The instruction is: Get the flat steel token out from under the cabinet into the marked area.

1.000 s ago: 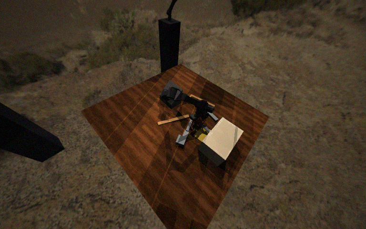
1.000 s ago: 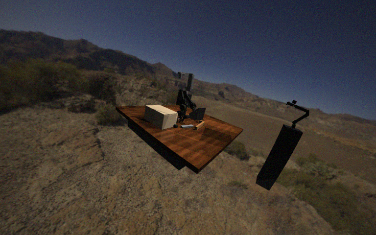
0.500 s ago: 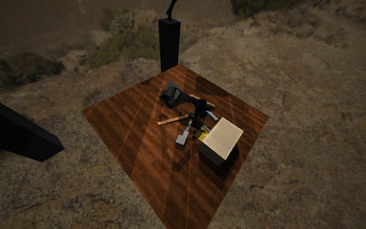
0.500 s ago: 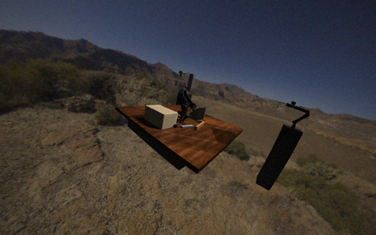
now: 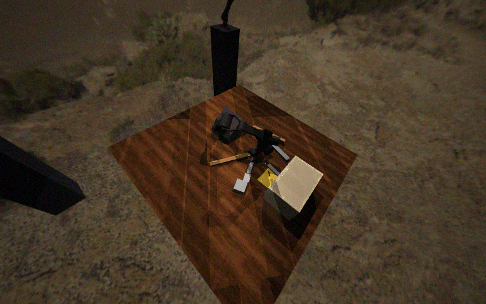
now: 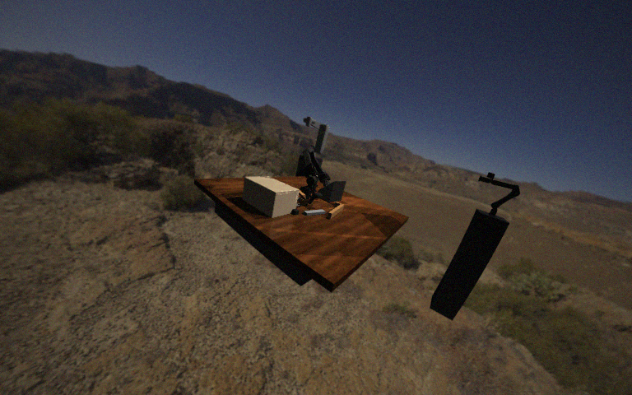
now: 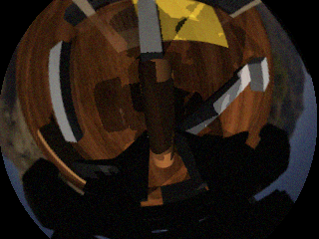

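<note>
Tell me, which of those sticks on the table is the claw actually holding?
The gripper holds the grey-tipped rod pointing at the yellow patch; the wooden stick and flat-headed tool lie loose.

The table (image 5: 185,196) is reddish-brown wood with darker grain stripes and paler seams. At its 3 o'clock side the cabinet (image 5: 298,182) is pale cream on top with a grey side face. The marked area (image 5: 266,178), at the cabinet's 9 o'clock, is bright yellow. The arm (image 5: 245,130) is matte black. A tan wooden stick (image 5: 228,159) and a light grey paddle-ended tool (image 5: 242,183) lie nearby.
</note>
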`<act>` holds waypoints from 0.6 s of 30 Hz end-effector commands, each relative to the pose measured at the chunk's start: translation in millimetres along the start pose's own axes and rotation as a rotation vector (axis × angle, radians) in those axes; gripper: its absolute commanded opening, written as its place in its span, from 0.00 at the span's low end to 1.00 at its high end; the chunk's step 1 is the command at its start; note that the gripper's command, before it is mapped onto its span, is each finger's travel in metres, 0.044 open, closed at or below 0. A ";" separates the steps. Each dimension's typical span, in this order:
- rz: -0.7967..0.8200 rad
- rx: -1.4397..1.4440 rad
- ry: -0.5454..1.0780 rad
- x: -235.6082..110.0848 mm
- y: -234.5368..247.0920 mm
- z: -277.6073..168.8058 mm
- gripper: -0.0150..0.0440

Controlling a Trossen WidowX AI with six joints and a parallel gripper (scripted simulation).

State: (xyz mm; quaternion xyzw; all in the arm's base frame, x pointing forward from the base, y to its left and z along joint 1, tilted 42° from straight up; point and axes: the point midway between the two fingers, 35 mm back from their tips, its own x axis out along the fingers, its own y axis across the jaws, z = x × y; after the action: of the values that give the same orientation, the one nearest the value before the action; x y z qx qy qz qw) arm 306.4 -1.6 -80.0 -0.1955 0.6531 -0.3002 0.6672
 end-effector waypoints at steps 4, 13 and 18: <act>-0.002 -0.003 0.005 0.9 -0.1 -12.8 0.25; -0.002 -0.003 0.006 0.9 0.6 -24.1 0.25; -0.002 -0.004 0.006 0.9 0.9 -30.5 0.25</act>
State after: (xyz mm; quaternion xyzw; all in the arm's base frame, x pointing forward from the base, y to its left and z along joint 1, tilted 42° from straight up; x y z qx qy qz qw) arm 284.7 2.3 -82.5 -0.1954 0.6535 -0.3000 0.6669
